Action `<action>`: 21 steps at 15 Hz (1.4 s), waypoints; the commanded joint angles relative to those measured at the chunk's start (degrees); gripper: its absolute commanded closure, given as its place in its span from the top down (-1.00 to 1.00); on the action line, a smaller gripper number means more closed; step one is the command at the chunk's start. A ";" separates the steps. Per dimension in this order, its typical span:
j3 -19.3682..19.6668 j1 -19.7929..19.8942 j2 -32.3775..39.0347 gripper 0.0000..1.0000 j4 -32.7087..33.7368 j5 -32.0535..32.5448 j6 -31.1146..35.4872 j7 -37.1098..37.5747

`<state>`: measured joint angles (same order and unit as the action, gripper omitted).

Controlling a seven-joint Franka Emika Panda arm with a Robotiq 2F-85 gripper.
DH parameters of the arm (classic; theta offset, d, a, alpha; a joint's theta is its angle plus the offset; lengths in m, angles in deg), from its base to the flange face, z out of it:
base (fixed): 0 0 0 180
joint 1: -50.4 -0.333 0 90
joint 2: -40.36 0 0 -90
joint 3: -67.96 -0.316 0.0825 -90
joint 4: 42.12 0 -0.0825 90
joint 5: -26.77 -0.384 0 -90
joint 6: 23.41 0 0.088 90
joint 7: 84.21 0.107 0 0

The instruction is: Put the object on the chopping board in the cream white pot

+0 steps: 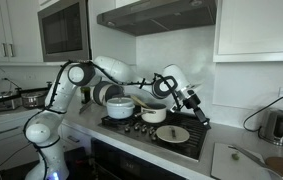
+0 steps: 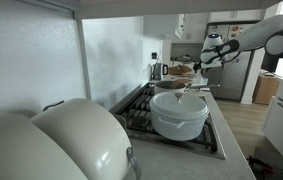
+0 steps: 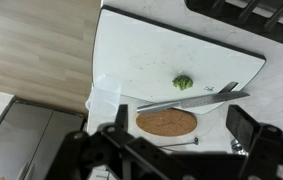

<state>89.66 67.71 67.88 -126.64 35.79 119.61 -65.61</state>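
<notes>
Gripper (image 3: 178,132): wide open, empty, over chopping board (image 3: 166,122) near counter's front edge; broccoli floret (image 3: 183,82) on white mat (image 3: 131,50), beside knife (image 3: 191,98). Advised: descend centred on floret, clear of knife; then carry to cream white pot (image 1: 153,115).

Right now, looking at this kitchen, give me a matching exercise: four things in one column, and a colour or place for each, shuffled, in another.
Things:
1 broccoli piece
2 round board
3 kettle
4 large white pot

Descriptions:
A on the stove
B green
C shiny steel
D brown

Pairs: 1-B, 2-D, 3-C, 4-A.
</notes>
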 commanded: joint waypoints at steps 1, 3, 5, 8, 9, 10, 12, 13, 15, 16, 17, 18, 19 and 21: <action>-2.18 2.77 6.14 1.00 8.45 -4.59 -3.57 -1.64; -3.13 4.01 9.42 1.00 12.26 -6.73 -3.47 -2.01; -3.11 4.60 12.76 1.00 16.48 -7.17 -3.52 -1.23; -3.22 5.78 17.13 1.00 22.61 -7.19 -4.05 -1.71; -3.12 6.08 18.50 1.00 24.50 -7.00 -4.29 -1.62; -3.08 6.41 19.76 1.00 26.23 -6.91 -4.73 -1.51; -3.51 7.38 22.01 1.00 29.41 -7.21 -5.85 -1.77; -3.67 7.79 23.09 1.00 30.89 -7.25 -6.46 -1.84; -4.29 8.74 25.29 1.00 33.85 -7.51 -8.18 -1.92; -4.53 9.12 26.31 1.00 35.27 -7.51 -8.92 -1.93; -4.83 9.53 27.28 1.00 36.66 -7.59 -9.36 -2.03; -5.64 10.32 28.73 1.00 39.03 -7.78 -10.26 -2.43; -5.79 10.45 29.32 1.00 39.54 -7.88 -10.01 -2.28; -6.46 11.06 31.24 1.00 42.10 -7.98 -9.93 -1.94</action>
<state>84.45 77.30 95.37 -91.33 29.69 111.96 -66.22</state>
